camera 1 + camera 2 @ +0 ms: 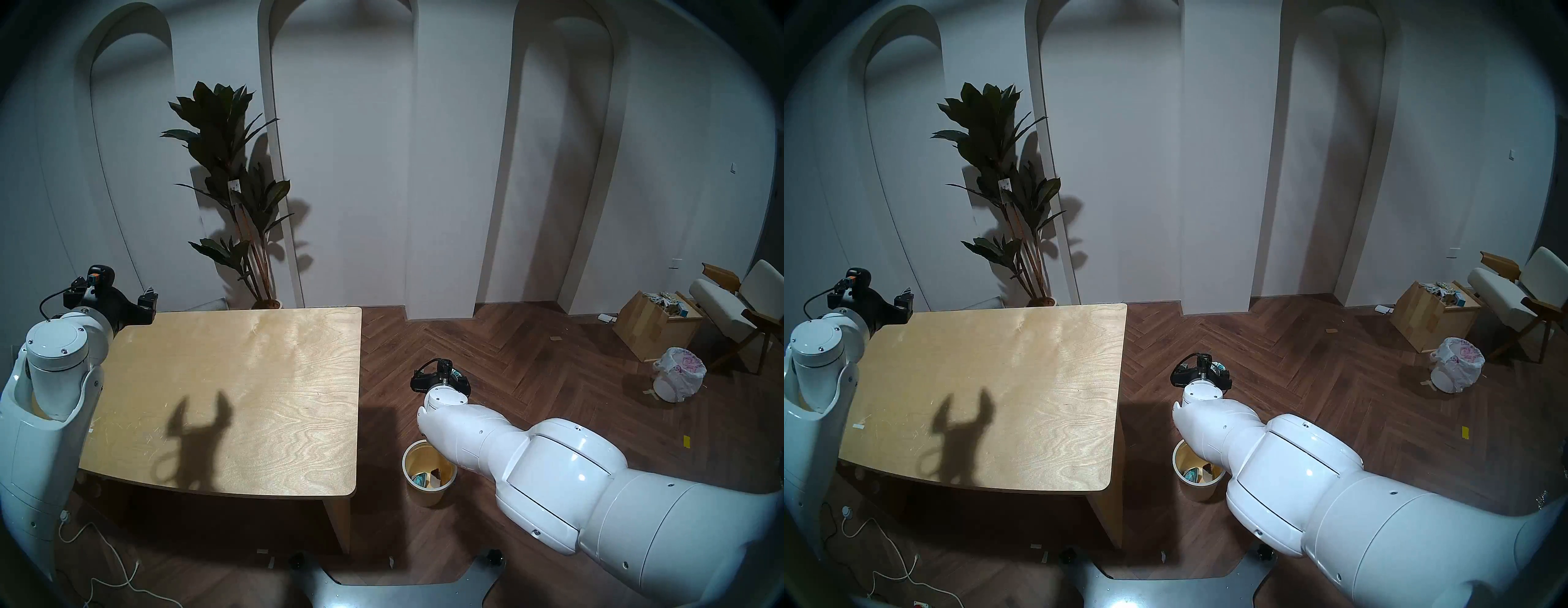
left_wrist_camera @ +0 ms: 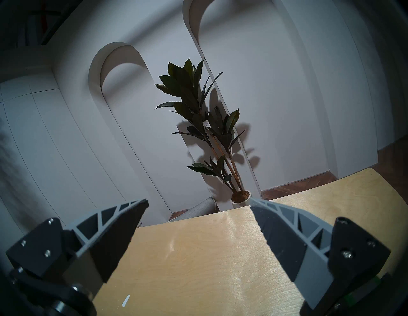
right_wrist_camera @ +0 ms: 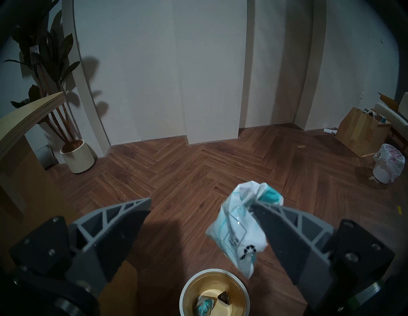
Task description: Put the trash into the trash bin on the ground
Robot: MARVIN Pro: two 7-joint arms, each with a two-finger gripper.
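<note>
Right wrist: right pincer (image 3: 201, 204) wide, packet (image 3: 240, 225) against one finger (image 3: 284, 238).

A crumpled white-and-teal packet (image 3: 240, 225) with a printed recycling mark hangs against the inner face of one finger (image 3: 293, 238) of the wide-spread right gripper (image 3: 199, 208), above the floor. Below it stands the round cream-white trash bin (image 3: 184, 293), yellowish inside, upright, holding a teal-printed packet (image 3: 204, 306) and a dark scrap (image 3: 223, 295).

Wood table (image 1: 237, 382) w/ bare top, L of frame. Potted plant (image 1: 237, 178) behind it by arched wall niches. Far R: wooden box (image 1: 655, 325) w/ clutter, white bin w/ pink-printed bag (image 1: 679, 373) beside it, chair (image 1: 738, 305). Herringbone floor (image 1: 530, 382).
</note>
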